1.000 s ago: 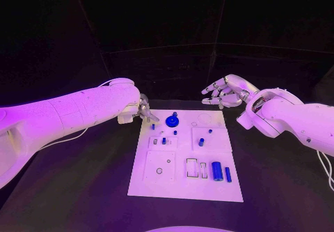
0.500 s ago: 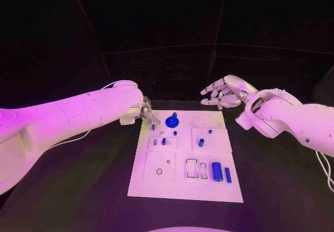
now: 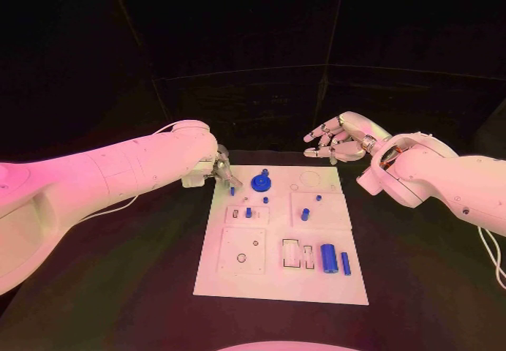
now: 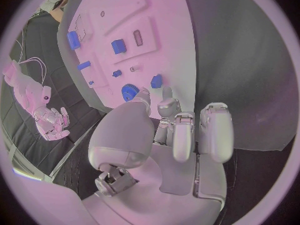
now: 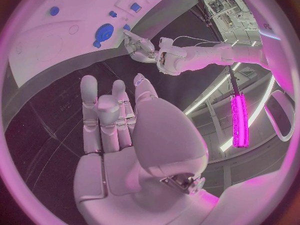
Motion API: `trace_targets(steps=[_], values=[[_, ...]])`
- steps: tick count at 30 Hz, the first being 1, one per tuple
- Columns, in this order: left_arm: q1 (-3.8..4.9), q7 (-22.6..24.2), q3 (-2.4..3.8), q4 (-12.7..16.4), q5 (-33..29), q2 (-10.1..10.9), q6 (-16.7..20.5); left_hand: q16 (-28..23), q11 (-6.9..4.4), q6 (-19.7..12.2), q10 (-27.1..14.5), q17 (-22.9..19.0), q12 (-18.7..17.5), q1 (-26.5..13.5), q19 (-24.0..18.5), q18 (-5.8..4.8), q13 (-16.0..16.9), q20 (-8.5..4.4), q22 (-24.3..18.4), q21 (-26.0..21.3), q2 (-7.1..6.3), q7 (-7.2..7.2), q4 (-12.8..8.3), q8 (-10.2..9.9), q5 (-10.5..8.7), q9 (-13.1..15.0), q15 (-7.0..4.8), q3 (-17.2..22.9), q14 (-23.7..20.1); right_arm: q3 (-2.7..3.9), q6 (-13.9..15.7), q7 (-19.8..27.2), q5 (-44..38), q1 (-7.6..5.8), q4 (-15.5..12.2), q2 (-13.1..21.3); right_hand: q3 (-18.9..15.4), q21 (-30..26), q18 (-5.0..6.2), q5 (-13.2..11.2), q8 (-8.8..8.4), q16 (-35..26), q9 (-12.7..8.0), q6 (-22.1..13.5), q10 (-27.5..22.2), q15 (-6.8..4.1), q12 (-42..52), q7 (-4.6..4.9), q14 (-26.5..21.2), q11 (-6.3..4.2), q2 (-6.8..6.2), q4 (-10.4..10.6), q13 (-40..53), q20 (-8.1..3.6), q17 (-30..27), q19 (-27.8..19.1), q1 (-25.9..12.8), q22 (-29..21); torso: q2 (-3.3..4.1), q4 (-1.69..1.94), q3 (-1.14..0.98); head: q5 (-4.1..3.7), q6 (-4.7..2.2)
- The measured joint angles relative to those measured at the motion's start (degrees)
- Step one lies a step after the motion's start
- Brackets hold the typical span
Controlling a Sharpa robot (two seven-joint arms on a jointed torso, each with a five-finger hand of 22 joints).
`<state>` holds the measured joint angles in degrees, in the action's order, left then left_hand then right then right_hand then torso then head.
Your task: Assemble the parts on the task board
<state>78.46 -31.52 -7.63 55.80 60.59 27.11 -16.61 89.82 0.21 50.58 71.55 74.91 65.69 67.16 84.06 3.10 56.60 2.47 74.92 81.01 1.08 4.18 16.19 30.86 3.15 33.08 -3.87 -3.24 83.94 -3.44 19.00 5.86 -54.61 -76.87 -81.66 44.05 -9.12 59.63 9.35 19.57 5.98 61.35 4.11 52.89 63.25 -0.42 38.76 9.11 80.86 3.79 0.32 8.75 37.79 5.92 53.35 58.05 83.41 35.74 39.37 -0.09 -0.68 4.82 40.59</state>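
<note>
The white task board (image 3: 243, 281) lies in the middle of the black table. On it, near its far left corner, are a blue gear (image 3: 260, 178) and a small blue peg (image 3: 232, 191). My left hand (image 3: 218, 170) hovers at that corner. In the left wrist view its thumb and forefinger reach towards the peg (image 4: 156, 81), apart, with nothing between them; the gear (image 4: 129, 92) is beside them. My right hand (image 3: 339, 139) hangs above the board's far right edge, fingers spread and empty. Other blue pieces: short pegs (image 3: 305, 214), a cylinder (image 3: 328, 258) and a bar (image 3: 345, 263).
Bare black table (image 3: 116, 278) surrounds the board on both sides. A dark backdrop (image 3: 253, 95) stands behind the table's far edge. In the right wrist view the board (image 5: 56, 50) and my left hand (image 5: 140, 47) lie beyond my right fingers.
My left arm has shifted a little towards the board's far left corner. The right hand has hardly moved, and the parts on the board lie as before.
</note>
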Motion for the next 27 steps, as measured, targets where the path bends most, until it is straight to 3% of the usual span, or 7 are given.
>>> trace_targets(steps=[27], values=[[-0.24,0.4,-0.01,0.4,0.4,-0.1,-1.8,0.0,-0.21,1.0,0.2,0.0,0.3,2.4,0.0,0.0,0.3,0.0,0.0,0.2,1.41,-0.2,-0.4,0.0,0.0,-0.5,0.0,0.4,0.0,0.0,0.0,0.0,0.0,0.0,0.2,-0.1,0.0,0.0,0.0,0.0,0.0,0.0,0.0,0.0,0.0,0.0,0.0,0.0,0.0,0.0,0.0,0.0,-0.1,0.0,0.1,0.0,0.0,0.0,-0.01,0.03,0.04,0.12,0.32]])
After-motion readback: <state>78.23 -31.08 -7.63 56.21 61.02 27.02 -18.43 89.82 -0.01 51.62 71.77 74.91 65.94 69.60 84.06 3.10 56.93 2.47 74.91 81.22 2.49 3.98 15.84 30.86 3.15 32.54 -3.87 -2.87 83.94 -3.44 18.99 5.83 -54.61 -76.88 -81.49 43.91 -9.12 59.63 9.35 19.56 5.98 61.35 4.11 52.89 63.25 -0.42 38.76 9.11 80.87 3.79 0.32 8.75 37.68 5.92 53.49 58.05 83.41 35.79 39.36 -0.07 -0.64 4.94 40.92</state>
